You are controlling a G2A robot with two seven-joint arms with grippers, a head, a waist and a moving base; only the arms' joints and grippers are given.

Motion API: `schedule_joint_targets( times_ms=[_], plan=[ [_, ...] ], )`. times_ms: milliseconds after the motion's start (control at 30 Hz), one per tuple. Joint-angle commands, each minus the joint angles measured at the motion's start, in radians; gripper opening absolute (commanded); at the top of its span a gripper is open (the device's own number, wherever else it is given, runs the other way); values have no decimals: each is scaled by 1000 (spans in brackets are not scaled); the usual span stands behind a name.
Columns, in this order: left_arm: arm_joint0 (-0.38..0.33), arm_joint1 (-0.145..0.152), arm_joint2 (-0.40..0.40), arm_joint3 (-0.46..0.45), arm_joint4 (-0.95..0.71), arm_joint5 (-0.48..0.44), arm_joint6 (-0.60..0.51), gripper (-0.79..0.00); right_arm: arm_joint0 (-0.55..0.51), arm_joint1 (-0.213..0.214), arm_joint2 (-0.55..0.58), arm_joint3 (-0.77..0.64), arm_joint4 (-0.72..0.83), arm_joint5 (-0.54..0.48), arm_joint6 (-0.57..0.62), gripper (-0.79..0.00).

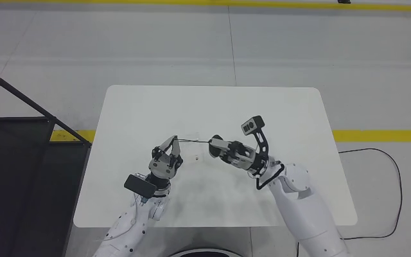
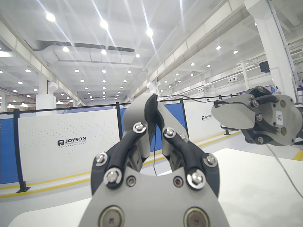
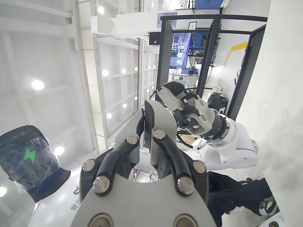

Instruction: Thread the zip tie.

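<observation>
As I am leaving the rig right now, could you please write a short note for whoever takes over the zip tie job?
Left tool: shut on the black zip tie; a stretch of strap hangs down inside its grip.
Right tool: shut, apparently on the tie's other end, facing the left tool.
Where: the tie spans the gap between the two tools, held above the white table.
Done: the tie is off the table and held by both arms.
Left: no closed loop is visible, and I cannot tell whether the tip has entered the head. Feeding it through probably still remains.
</observation>
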Motion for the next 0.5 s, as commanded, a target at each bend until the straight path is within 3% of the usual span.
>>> schedule_joint_targets(
  times_ms=[0,467],
  plan=[
    [0,0,0,0,0,0,0,-785,2,0,-1,1,-1,3,-4,-785],
    [0,0,0,0,0,0,0,-785,12,-2,-10,7,-21,32,-25,-785]
  ],
)
